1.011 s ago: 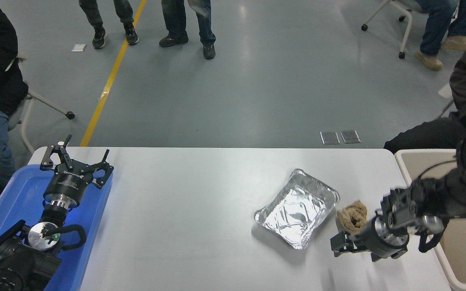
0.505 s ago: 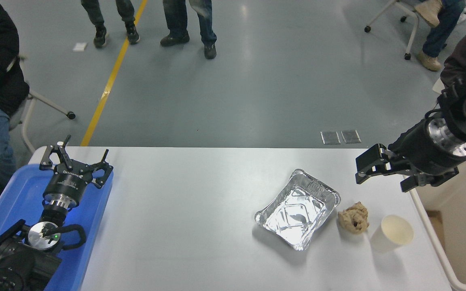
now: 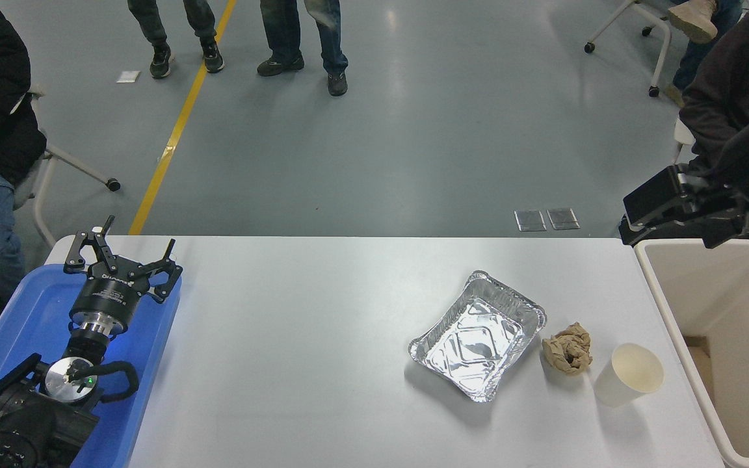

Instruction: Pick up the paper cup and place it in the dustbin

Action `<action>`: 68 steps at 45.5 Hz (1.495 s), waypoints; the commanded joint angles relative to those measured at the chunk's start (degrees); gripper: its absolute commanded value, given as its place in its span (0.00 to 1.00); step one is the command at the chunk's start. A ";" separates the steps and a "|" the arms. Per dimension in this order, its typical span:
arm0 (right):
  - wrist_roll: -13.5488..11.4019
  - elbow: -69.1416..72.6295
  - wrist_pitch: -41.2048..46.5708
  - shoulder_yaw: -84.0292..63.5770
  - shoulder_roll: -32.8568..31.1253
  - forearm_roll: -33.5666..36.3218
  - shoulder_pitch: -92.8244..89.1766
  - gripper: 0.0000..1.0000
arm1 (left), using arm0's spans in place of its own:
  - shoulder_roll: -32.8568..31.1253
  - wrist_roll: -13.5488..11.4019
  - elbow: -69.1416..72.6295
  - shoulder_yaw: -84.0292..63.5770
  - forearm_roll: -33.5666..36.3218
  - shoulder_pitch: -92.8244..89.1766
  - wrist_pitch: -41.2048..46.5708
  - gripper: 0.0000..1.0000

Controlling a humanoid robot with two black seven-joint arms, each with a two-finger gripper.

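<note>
The paper cup (image 3: 629, 374) stood upright on the table (image 3: 296, 338), beside the dustbin (image 3: 677, 305). The right end effector (image 3: 654, 211) hung above the dustbin's far corner, open; the left end effector (image 3: 122, 257), spread, sat parked lower left.

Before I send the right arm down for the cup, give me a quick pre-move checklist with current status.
1. Cup upright on the table, mouth open: ok.
2. Nothing touching the cup: ok; the brown paper wad sits just to its left, apart from it, with the foil tray further left.
3. Right gripper empty: ok, nothing between its fingers; open or shut: open.
4. Right gripper lined up over the cup: not ok; it is raised at the far corner of the dustbin.
5. Dustbin open and beside the table: ok.
6. Left gripper parked over the blue tray, out of the way: ok.
</note>
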 commanded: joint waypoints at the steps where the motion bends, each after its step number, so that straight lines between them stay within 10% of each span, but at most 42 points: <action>1: -0.02 -0.86 -8.11 -4.61 -0.01 -4.74 -8.67 1.00 | 0.00 0.00 0.00 0.02 -0.06 0.00 0.00 0.99; 15: -0.28 -5.33 -22.71 -1.80 0.43 -4.39 -28.88 1.00 | 0.00 0.00 0.00 -0.07 -0.06 0.00 0.00 0.99; 59: -0.02 -28.54 -28.69 15.17 -2.12 -9.57 -61.77 1.00 | 0.00 0.00 -0.09 0.02 0.02 -0.09 0.00 0.99; 68: 0.60 -28.28 -28.69 15.78 -2.30 -8.78 -62.21 0.57 | 0.00 0.00 0.00 0.02 0.02 -0.09 0.00 0.99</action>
